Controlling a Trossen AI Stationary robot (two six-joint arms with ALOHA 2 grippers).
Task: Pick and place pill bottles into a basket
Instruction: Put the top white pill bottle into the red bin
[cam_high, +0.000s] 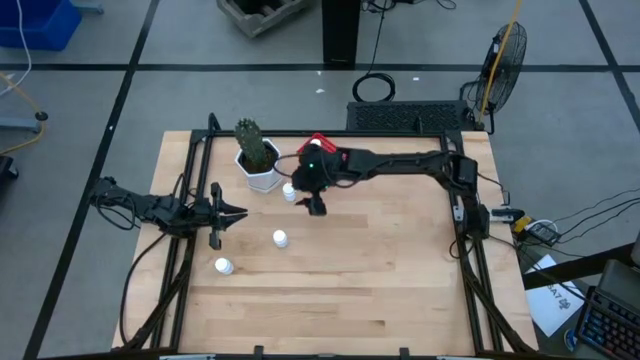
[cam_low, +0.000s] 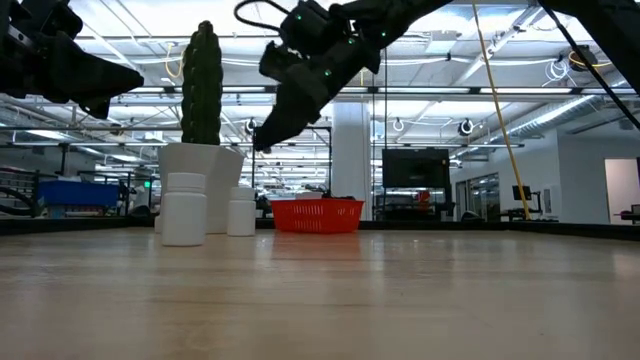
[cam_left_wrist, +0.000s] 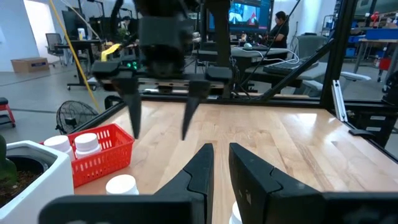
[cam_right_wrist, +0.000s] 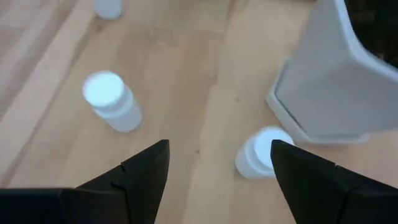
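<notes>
The red basket (cam_high: 314, 141) stands behind the right arm, next to the white cactus pot (cam_high: 262, 176); in the left wrist view the basket (cam_left_wrist: 102, 155) holds two pill bottles (cam_left_wrist: 86, 142). Three pill bottles stand upright on the table: one by the pot (cam_high: 289, 190), one mid-table (cam_high: 280, 238), one nearer the front left (cam_high: 223, 266). My right gripper (cam_high: 316, 207) hangs open and empty above the table, near the bottle by the pot (cam_right_wrist: 258, 153). My left gripper (cam_high: 236, 212) is shut and empty at the table's left.
The cactus pot (cam_low: 200, 175) with its tall cactus stands close to the basket (cam_low: 317, 214) and to the nearest bottle. A dark frame rail (cam_high: 330, 133) runs round the table. Bare wood (cam_high: 400, 260) lies to the front and right.
</notes>
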